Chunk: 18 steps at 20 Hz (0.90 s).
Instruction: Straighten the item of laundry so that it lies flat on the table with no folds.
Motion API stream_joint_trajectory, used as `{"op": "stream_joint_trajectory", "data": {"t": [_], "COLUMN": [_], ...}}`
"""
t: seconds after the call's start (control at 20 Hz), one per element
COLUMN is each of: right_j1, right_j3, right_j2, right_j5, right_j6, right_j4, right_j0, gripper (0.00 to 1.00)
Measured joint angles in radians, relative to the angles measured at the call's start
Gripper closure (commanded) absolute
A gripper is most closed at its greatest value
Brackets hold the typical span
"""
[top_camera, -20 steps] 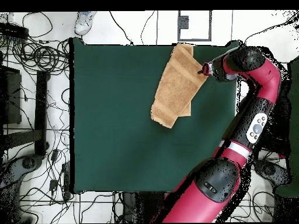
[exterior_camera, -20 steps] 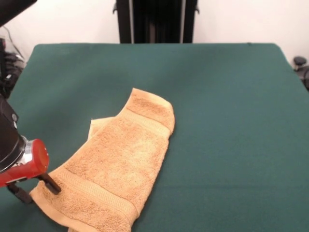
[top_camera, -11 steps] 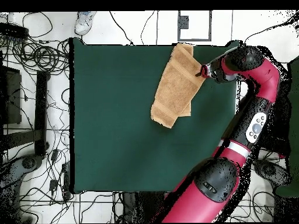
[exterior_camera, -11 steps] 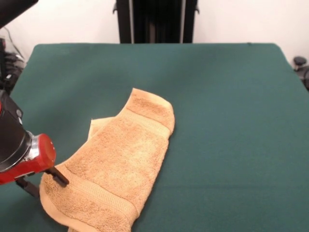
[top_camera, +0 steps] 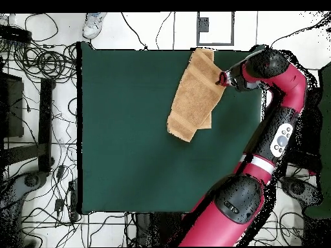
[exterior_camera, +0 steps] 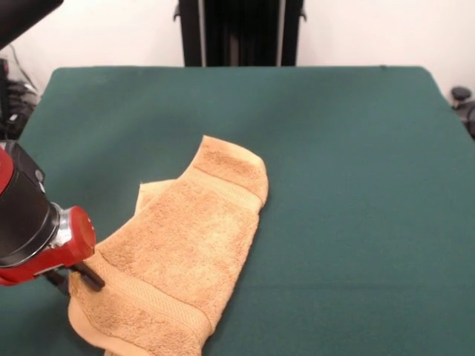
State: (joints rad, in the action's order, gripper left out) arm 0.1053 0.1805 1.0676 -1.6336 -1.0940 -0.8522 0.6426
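My tool [exterior_camera: 74,278] sits low over the tabletop [exterior_camera: 356,148] at the towel's [exterior_camera: 185,252] edge, close to one corner of the tabletop. In the front view two dark fingers [exterior_camera: 90,275] reach out from under my red and black wrist, and the cloth's edge bunches up right at them, with one finger lying on top of the terry and the other partly hidden beside it. They are still open at that edge of the towel. In the overhead view my tool [top_camera: 222,80] meets the towel [top_camera: 194,93] on its long side, part way along, and my arm [top_camera: 279,129] runs back along that side edge of the tabletop [top_camera: 129,129].

The towel lies slantwise, one end at the tabletop's edge next to that corner and the other end reaching in toward the middle. It is not flat: a second layer pokes out from beneath the top layer on one side, so the cloth is folded over on itself. A woven band crosses near each end of the upper layer. The end toward the middle is rounded and slightly curled. The towel is rumpled where my fingers touch it.
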Motion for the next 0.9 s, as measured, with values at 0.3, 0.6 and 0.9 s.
{"op": "stream_joint_trajectory", "data": {"t": [0.3, 0.6, 0.9], "right_j1": [0.0, 0.0, -0.01], "right_j3": [0.008, 0.016, 0.067], "right_j2": [0.0, -0.004, -0.047], "right_j5": [0.0, 0.0, 0.025], "right_j6": [0.0, 0.0, 0.0], "right_j4": [0.003, 0.028, 0.11], "right_j0": [-0.001, -0.001, -0.001], "gripper": [1.0, 1.0, 1.0]}}
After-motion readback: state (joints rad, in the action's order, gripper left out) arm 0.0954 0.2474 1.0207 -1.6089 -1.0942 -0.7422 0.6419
